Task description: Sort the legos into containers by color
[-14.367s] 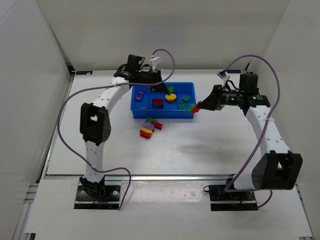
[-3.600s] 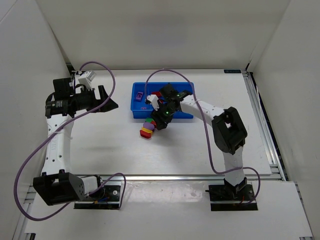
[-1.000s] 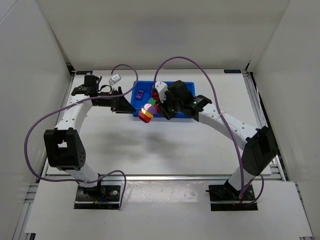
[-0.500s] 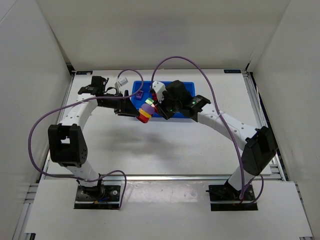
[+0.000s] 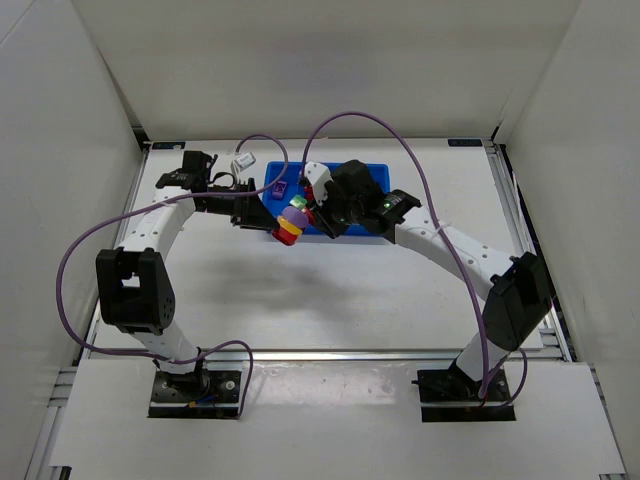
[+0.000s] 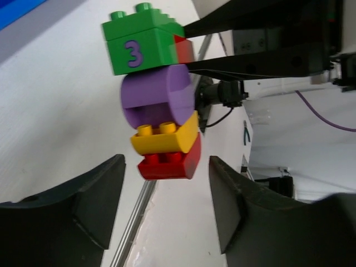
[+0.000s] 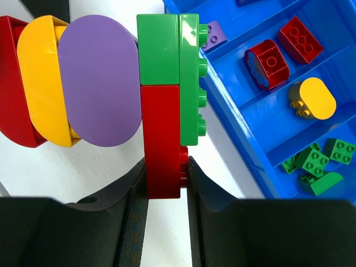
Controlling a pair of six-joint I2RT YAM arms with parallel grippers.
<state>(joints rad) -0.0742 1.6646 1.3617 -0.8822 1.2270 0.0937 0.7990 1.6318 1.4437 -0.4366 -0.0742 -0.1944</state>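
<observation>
My right gripper (image 7: 166,183) is shut on a red brick (image 7: 161,144) that is the end of a joined stack of legos (image 5: 291,220): red, green (image 7: 167,50), purple oval (image 7: 100,83), yellow oval (image 7: 41,78), red (image 7: 11,83). The stack hangs in the air at the blue tray's (image 5: 380,180) front left corner. My left gripper (image 6: 167,208) is open, its jaws just short of the stack's red end piece (image 6: 169,162). The tray's compartments (image 7: 239,72) hold purple, red (image 7: 267,61), yellow (image 7: 311,97) and green (image 7: 320,161) pieces.
White walls close the table at the back and both sides. Purple cables (image 5: 360,125) loop over the tray from both arms. The arm bases stand at the near edge.
My left gripper has moved right, closer to the held stack. My right gripper holds the stack at about the same spot. Earlier it lifted the stack from the table in front of the tray.
</observation>
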